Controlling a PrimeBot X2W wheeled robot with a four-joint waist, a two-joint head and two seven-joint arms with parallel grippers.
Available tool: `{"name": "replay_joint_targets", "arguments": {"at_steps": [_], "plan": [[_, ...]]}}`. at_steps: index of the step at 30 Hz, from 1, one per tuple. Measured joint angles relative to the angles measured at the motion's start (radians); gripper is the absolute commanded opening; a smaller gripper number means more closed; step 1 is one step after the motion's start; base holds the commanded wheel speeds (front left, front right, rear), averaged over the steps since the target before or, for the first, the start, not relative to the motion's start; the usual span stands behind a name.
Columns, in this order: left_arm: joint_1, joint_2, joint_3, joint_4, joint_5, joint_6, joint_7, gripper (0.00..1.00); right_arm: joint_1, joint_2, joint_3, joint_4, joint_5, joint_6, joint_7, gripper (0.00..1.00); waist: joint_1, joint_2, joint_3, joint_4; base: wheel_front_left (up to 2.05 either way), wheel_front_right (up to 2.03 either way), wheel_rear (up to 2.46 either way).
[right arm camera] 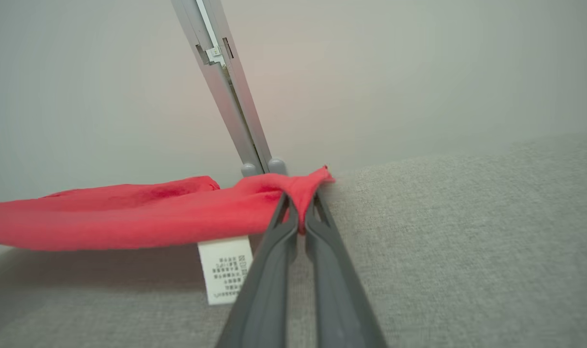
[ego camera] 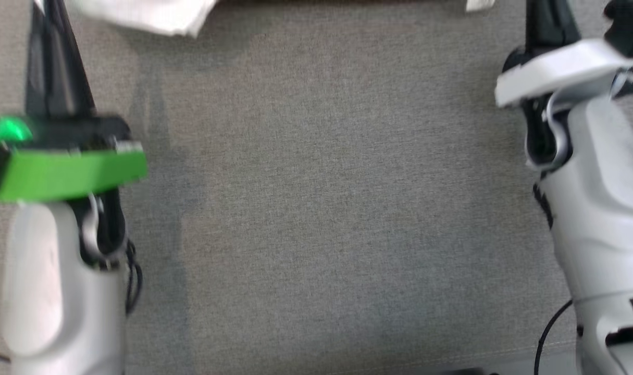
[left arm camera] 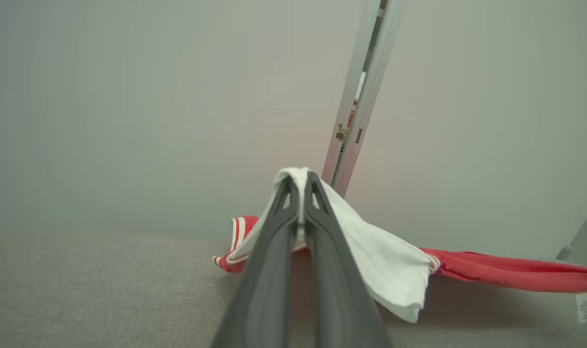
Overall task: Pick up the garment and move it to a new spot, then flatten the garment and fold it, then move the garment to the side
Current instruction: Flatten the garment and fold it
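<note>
While the left gripper (left arm camera: 300, 186) pinched its white corner and the right gripper (right arm camera: 300, 205) its red edge, the garment (right arm camera: 129, 212) hung stretched over the far grey surface (ego camera: 316, 208); relocation appeared underway, next requiring even lowering.

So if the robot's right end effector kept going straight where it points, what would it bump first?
The right end effector is shut on the red garment, so that comes first. Beyond it, probably the grey post, then the pale wall; depth is unclear.
</note>
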Motion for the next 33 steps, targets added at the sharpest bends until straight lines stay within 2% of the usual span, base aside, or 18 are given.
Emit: {"name": "replay_joint_targets", "arguments": {"at_steps": [6,14,21,26,30,33], "plan": [[0.291,-0.023,0.013,-0.120,-0.004,0.005,0.000,0.00,0.189,0.012,0.047,-0.061,0.039,0.000,0.000,0.00,0.0000,0.0000,-0.092,-0.010,0.00,0.00,0.00],[0.589,-0.040,-0.037,-0.209,0.000,0.040,0.007,0.00,0.422,0.021,0.035,-0.143,0.084,0.000,0.000,0.00,-0.0001,0.0000,-0.232,-0.020,0.00,0.00,0.00],[0.736,-0.038,-0.060,-0.315,0.013,0.062,0.037,0.00,0.643,0.026,-0.018,-0.233,0.096,0.000,-0.001,0.00,-0.0001,0.0000,-0.349,-0.016,0.00,0.00,0.00],[0.819,-0.028,-0.080,-0.404,0.021,0.075,0.081,0.00,0.782,0.041,-0.059,-0.364,0.095,0.000,0.037,0.00,-0.0001,0.0000,-0.427,-0.008,0.00,0.00,0.00],[0.880,-0.022,-0.085,-0.416,0.008,0.079,0.126,0.00,0.870,0.061,-0.082,-0.446,0.084,0.000,0.101,0.00,-0.0002,0.0000,-0.468,-0.006,0.00,0.00,0.00],[0.896,-0.020,-0.097,-0.391,-0.003,0.078,0.149,0.00,0.898,0.069,-0.096,-0.456,0.067,0.000,0.132,0.00,-0.0002,0.0000,-0.478,-0.011,0.00,0.00,0.00]]}}
